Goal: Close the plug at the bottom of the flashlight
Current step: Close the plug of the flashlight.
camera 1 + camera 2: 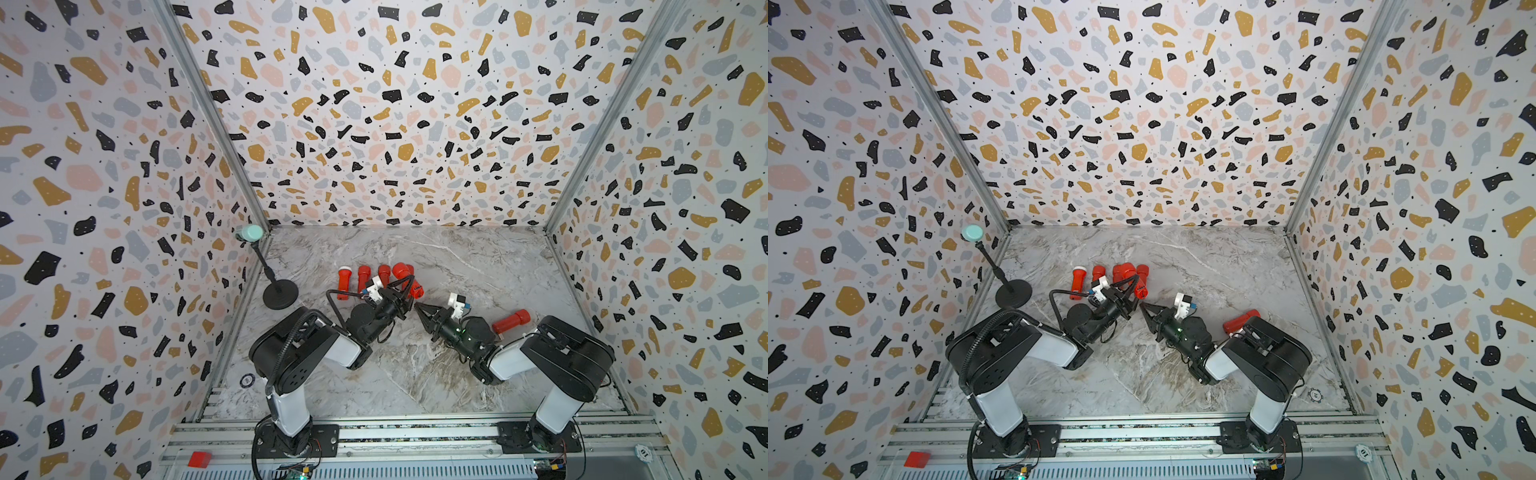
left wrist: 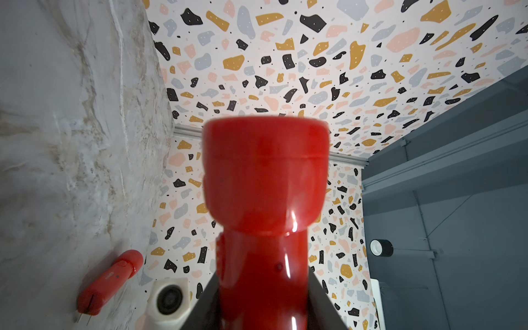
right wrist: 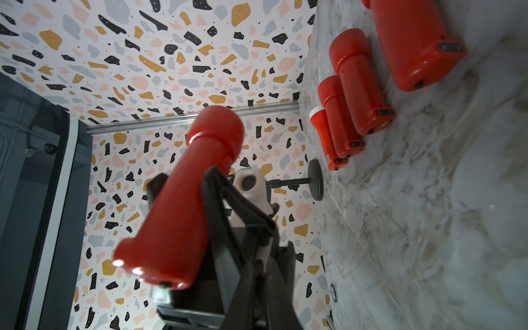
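Observation:
My left gripper (image 1: pixel 408 292) is shut on a red flashlight (image 1: pixel 415 286), holding it off the marble table in both top views (image 1: pixel 1139 288). The left wrist view has the flashlight (image 2: pixel 265 200) filling the middle, its wide head pointing away and its body clamped between the black fingers (image 2: pixel 315 288). My right gripper (image 1: pixel 417 306) is shut and empty, its tip just short of the flashlight's bottom end. From the right wrist view the held flashlight (image 3: pixel 183 205) shows its bottom end nearest. I cannot make out the plug there. The right gripper (image 3: pixel 257 265) sits beside that end.
Several more red flashlights (image 1: pixel 363 277) lie in a row behind the left gripper, and one (image 1: pixel 512 322) lies by the right arm. A black stand (image 1: pixel 280 293) with a teal head stands at the back left. A small red block (image 1: pixel 199 458) sits on the front rail. Patterned walls enclose the table.

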